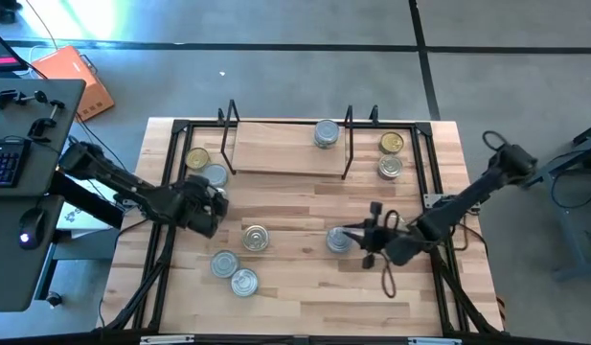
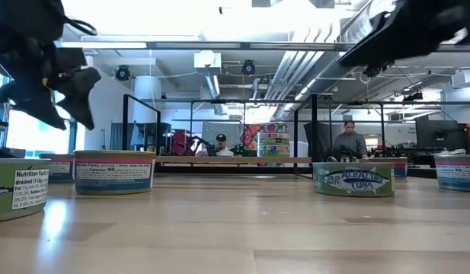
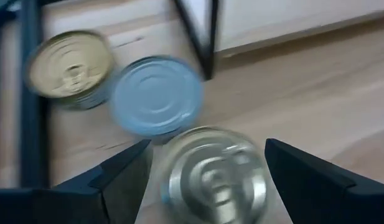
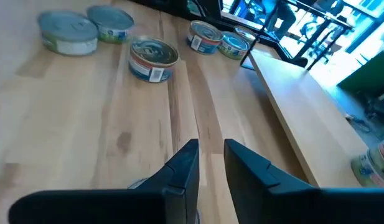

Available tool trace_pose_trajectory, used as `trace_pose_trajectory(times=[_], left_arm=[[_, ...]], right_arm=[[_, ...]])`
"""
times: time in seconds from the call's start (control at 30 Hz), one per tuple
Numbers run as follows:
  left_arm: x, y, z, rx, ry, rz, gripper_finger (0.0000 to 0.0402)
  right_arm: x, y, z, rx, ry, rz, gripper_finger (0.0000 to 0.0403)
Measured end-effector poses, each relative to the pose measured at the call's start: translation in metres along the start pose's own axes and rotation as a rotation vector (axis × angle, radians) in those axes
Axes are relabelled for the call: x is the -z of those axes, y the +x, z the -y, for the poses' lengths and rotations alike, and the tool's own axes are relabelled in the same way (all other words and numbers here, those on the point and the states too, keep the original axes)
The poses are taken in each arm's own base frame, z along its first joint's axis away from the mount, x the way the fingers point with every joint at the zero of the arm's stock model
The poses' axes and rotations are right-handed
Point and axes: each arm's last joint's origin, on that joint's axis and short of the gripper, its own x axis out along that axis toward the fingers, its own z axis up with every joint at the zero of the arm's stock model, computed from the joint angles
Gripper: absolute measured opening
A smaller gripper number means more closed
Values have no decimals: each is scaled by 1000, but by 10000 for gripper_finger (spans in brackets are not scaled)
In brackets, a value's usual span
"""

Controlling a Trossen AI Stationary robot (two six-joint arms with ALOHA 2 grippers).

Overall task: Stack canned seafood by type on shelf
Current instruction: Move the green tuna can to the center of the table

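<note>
The shelf [image 1: 276, 149] stands at the table's far middle, and two stacked tins sit on its board. Other tins of canned seafood lie on the table: a gold-topped one [image 1: 197, 158] and a silver-topped one [image 1: 215, 175] at the far left, and three [image 1: 243, 268] at the near left. My left gripper [image 1: 211, 199] is open just near of the far-left pair. In the left wrist view its fingers stand either side of a silver-topped tin [image 3: 210, 177]; I see no touch. My right gripper [image 1: 357, 238] hovers almost shut above another silver tin [image 1: 340, 240], with nothing between its fingers [image 4: 182, 165].
A gold-topped tin and a silver-topped one lie right of the shelf, inside the black frame [image 1: 180, 129] that runs along the table's edges. The shelf's thin black uprights [image 3: 201, 37] rise close to the left gripper. Bare wood lies between the two arms. People sit in the room beyond [image 2: 349, 141].
</note>
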Motion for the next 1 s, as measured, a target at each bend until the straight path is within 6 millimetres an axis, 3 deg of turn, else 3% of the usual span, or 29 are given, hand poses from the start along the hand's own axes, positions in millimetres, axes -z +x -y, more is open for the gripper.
trace_pose_trajectory(times=[0.23,0.4,0.67,1.0], left_arm=[[-19,3,-16,-24,46,-101,235],[-30,10,-24,4,32,-138,150],[-22,45,-31,-14,18,-135,10],[-22,69,-33,33,4,-115,2]], right_arm=[[-8,-23,8,-43,58,50,67],[-8,-22,9,-34,48,53,67],[-8,-21,9,-31,49,52,67],[-8,-21,9,-31,45,47,67]])
